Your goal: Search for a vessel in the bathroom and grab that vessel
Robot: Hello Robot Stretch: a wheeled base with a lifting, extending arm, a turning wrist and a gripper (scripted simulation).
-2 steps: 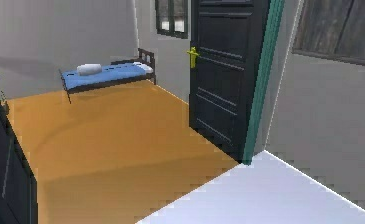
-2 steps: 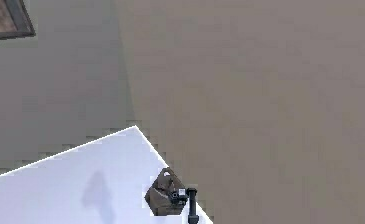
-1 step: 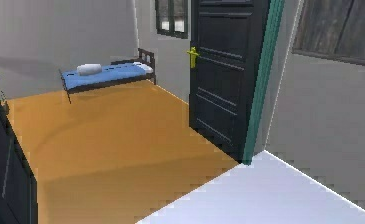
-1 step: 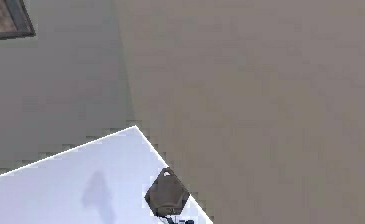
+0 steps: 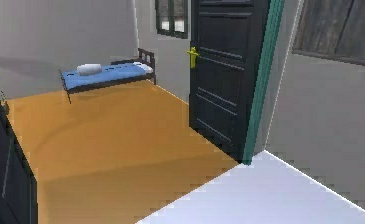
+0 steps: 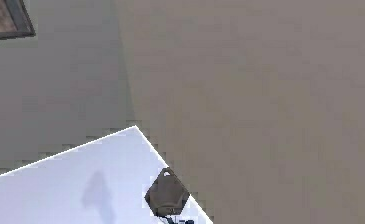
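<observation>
Low in the arm side view, the gripper's dark body (image 6: 166, 192) stands over a pale floor (image 6: 80, 185) near a grey wall corner. I cannot make out its far end, so I cannot tell whether it holds anything. In the forward view a dark panelled door (image 5: 228, 70) with a yellow handle (image 5: 193, 57) stands open in a teal frame (image 5: 262, 95). It leads from the pale floor (image 5: 270, 195) onto an orange floor (image 5: 120, 135).
A bed with a blue mattress (image 5: 108, 76) and a white pillow (image 5: 88, 69) stands against the far wall of the orange-floored room. Another dark door (image 5: 5, 175) stands at the forward view's left edge. Grey walls (image 6: 260, 90) close in beside the pale floor.
</observation>
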